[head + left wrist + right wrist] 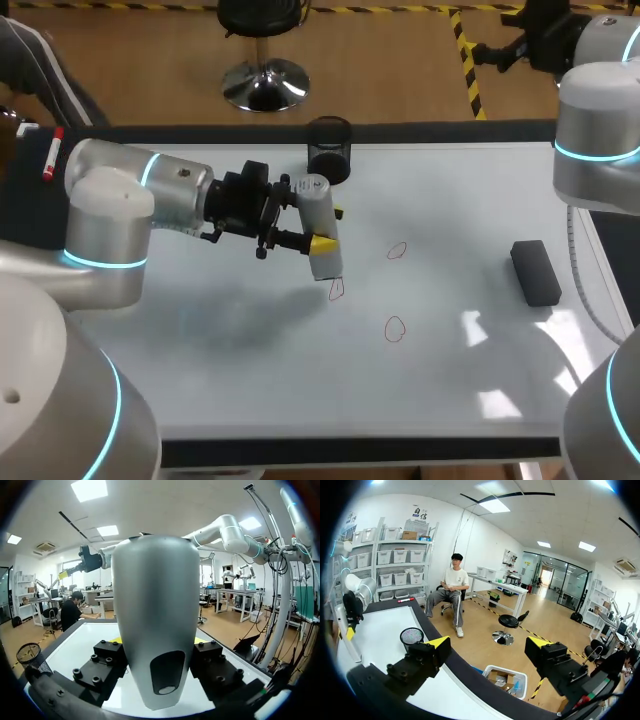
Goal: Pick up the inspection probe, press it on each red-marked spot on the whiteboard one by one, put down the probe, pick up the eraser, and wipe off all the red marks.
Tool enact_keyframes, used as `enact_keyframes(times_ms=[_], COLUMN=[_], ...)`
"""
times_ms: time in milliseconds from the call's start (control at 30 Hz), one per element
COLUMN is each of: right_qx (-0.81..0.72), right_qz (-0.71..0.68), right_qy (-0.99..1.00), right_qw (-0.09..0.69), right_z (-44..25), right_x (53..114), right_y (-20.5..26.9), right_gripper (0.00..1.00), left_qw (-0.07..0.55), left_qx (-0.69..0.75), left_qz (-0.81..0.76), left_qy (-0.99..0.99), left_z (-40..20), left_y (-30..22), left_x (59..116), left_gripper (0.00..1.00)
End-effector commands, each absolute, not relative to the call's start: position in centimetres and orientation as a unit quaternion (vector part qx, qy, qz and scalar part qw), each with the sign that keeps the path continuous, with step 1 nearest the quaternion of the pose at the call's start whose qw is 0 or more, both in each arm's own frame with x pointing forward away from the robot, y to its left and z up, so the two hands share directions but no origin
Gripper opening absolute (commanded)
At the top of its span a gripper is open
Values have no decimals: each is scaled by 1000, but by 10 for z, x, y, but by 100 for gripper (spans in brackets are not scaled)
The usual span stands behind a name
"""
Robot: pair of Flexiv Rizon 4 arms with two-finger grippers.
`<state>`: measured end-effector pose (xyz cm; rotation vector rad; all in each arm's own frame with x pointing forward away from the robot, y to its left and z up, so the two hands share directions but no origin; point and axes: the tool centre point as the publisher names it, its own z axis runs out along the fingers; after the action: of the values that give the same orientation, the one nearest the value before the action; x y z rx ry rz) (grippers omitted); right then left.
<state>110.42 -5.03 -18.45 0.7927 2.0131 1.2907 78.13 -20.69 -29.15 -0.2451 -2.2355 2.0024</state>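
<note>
L gripper [329, 228] on probe [326, 262], marks [395, 328] blocked (wrist)

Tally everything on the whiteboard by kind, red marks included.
Red marks: 3
Inspection probe: 1
Eraser: 1
Black mesh cup: 1
Total: 6

The left arm [150, 195] stretches out level, left hand [328, 228] clamped on the probe [316, 195]; the right hand [489, 645] sits aside, fingers spread wide.
</note>
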Motion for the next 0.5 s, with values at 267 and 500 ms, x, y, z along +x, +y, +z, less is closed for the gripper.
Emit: enact_keyframes(times_ms=[267,500], right_qx=[300,300], right_qz=[488,488], right_qy=[761,761], right_qw=[306,306], right_z=[-184,-184], right_x=[1104,1104], right_y=[-50,-50], right_gripper=[100,100], left_qw=[77,79], left_qx=[-83,-79], left_qz=[665,666], left_qy=[-739,-738], left_z=[-307,-313], left_y=[-219,-220], left_x=[785,785], left_gripper=[0,0])
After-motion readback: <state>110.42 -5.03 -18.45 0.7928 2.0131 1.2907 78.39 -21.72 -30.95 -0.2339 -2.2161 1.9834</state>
